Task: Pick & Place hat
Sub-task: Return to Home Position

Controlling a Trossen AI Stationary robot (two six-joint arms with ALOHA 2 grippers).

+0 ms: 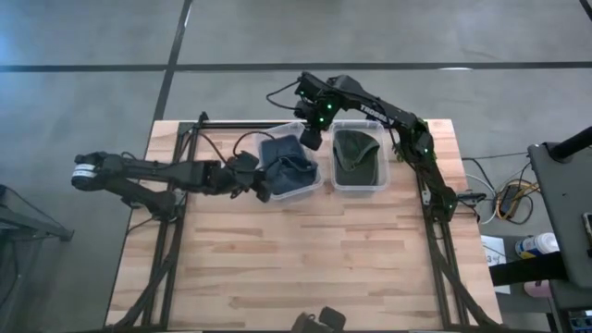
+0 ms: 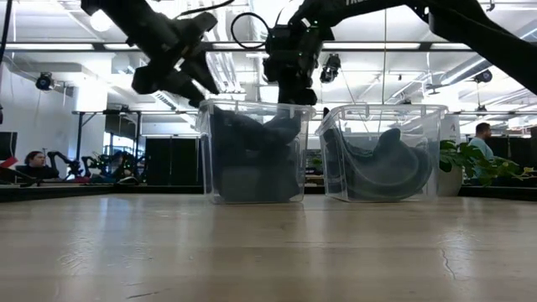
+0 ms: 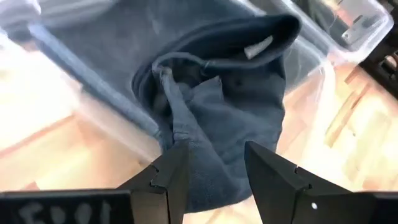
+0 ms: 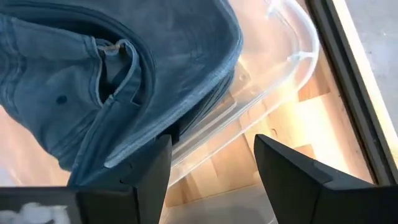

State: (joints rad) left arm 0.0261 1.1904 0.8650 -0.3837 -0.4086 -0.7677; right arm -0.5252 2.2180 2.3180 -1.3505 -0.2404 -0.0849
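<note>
Well, from where I stand the nearest stretch of the pale wooden plank surface (image 1: 296, 268) is bare; everything sits toward its far half. There the left clear plastic bin (image 2: 252, 105) and the right clear plastic bin (image 2: 382, 109) stand side by side, just apart. The left one holds the heaped blue fabric caps (image 1: 289, 168). The folds look like more than one cap, though I cannot separate them for an exact count. The right one holds a single dark green cap (image 1: 359, 157), curled against its walls. So the hats seem sorted by colour, and the placing looks unfinished.

That would explain the arms. The left claw (image 3: 214, 149) hangs over the left bin's near-left corner, fingers parted with nothing between them and blue cloth below. The right claw (image 4: 211, 140) hovers above the same bin's far rim, close to the gap between the bins, likewise spread and empty. With both above the rim and clear of the cloth, I'd judge the next thing is simply to move in to the blue cloth without clipping the light bin.

By my count that is two arms, two claws, two bins and one green cap. Beyond the surface, out in the room, are a person (image 2: 35, 159), a second person (image 2: 482, 132) and a leafy plant (image 2: 461, 159).
</note>
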